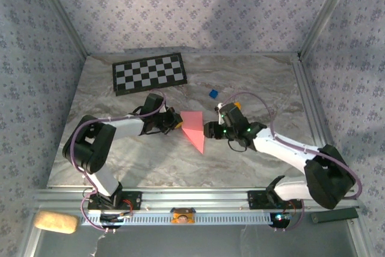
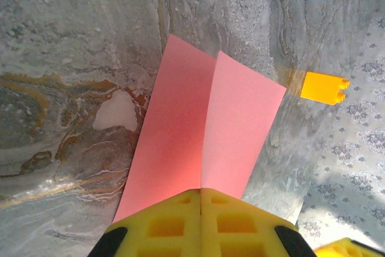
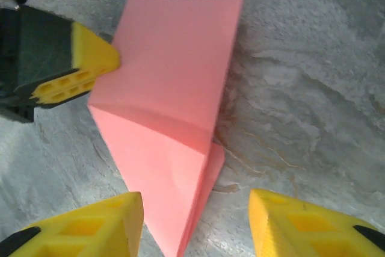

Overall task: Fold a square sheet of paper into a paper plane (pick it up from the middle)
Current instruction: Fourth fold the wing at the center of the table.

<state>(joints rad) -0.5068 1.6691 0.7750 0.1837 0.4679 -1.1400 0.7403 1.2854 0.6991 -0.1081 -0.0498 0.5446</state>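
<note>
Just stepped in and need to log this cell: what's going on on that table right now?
Two robot arms are folding pink paper into a plane. The left pincer is shut on one edge of the half-folded paper plane. The right pincer stands open, straddling the pointed end without gripping it. A checkerboard mat and a blue block lie farther back, apart from the work.

Left arm bends in from seven o'clock, its pincer pointing toward three o'clock, pads pressed together on the paper plane. Right pincer faces nine o'clock, fingers parted.
</note>
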